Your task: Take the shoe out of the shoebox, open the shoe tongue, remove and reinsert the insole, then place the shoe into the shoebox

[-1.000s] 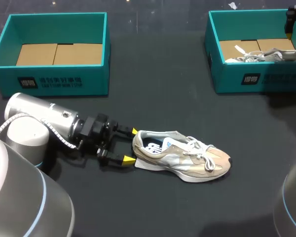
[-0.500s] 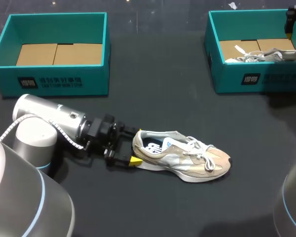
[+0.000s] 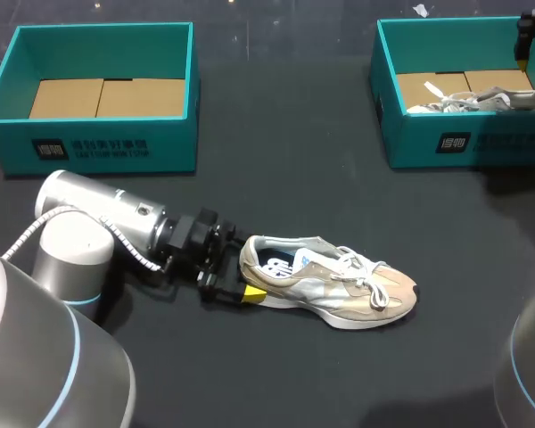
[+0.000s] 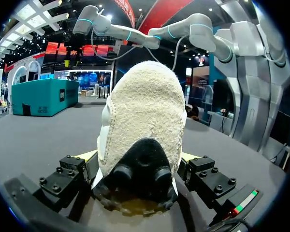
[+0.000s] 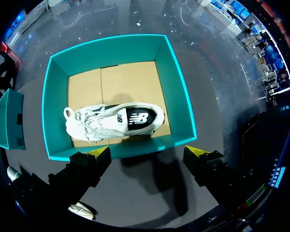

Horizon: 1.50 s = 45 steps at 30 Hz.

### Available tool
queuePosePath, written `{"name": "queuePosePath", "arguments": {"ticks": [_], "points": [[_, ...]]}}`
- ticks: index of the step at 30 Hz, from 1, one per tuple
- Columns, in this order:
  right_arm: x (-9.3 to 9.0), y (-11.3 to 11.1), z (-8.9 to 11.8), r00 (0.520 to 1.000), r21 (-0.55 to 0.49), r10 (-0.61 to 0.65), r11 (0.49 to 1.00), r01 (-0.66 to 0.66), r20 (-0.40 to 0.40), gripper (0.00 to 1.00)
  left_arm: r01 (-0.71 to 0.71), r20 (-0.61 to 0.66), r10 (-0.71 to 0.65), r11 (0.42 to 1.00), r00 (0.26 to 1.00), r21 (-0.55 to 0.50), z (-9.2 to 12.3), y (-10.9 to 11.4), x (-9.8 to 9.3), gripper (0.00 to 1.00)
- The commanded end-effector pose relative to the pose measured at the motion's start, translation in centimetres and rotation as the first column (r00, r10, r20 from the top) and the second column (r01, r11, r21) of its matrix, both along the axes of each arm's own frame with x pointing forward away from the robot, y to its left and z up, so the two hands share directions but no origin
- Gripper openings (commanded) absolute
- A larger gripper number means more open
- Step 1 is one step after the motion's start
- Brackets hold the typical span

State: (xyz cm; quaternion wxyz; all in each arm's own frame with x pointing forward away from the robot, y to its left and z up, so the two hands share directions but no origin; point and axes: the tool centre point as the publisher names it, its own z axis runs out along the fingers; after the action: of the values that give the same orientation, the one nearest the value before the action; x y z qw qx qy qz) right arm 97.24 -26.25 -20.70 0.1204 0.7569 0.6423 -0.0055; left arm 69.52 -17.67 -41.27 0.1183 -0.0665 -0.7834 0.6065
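tabletop [image 3: 285, 178]: dark cover, matt, looks like fine cloth.
beige shoe [image 3: 330, 290]: soft suede-like beige panels, paler cloth parts, white cloth laces; the heel in the left wrist view is rough and fuzzy, and the black part below it is smooth.
left shoebox [image 3: 98, 147]: teal card walls, smooth and matt; plain brown cardboard floor.
right shoebox [image 3: 428, 134]: same teal card and brown cardboard.
white shoe [image 5: 113, 121]: smooth white upper, black panel.
left arm [image 3: 98, 223]: silver casing, smooth, soft sheen.
left jaws: matt black blocks, yellow plastic-looking tips.
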Motion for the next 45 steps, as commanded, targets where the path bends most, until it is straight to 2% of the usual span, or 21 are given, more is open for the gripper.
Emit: {"name": "queuePosePath", "arguments": {"ticks": [1, 7, 8, 10, 30, 45], "points": [[0.0, 0.0, 0.0, 1.000, 0.000, 0.000, 1.000, 0.000, 0.000, 1.00, 0.006, 0.000, -0.006, 1.000, 1.000, 0.001, -0.3, -0.6, -0.1, 1.00], [0.0, 0.0, 0.0, 1.000, 0.000, 0.000, 1.000, 0.000, 0.000, 1.00, 0.016, -0.001, -0.016, 1.000, 1.000, 0.001, -0.5, -1.1, -0.4, 1.00], [0.0, 0.0, 0.0, 1.000, 0.000, 0.000, 1.000, 0.000, 0.000, 1.00, 0.016, 0.000, -0.016, 1.000, 1.000, 0.001, -0.5, -1.1, -0.4, 0.83], [0.0, 0.0, 0.0, 1.000, 0.000, 0.000, 1.000, 0.000, 0.000, 1.00, 0.013, 0.003, -0.013, 1.000, 1.000, 0.002, -0.7, -1.2, -0.4, 0.00], [0.0, 0.0, 0.0, 1.000, 0.000, 0.000, 1.000, 0.000, 0.000, 1.00, -0.123, 0.021, 0.122, 0.992, 0.992, 0.026, -0.8, 0.8, 0.1, 0.00], [0.0, 0.0, 0.0, 1.000, 0.000, 0.000, 1.000, 0.000, 0.000, 1.00, -0.138, 0.019, 0.138, 0.990, 0.990, 0.032, -0.8, 1.1, 0.0, 0.00]]}}
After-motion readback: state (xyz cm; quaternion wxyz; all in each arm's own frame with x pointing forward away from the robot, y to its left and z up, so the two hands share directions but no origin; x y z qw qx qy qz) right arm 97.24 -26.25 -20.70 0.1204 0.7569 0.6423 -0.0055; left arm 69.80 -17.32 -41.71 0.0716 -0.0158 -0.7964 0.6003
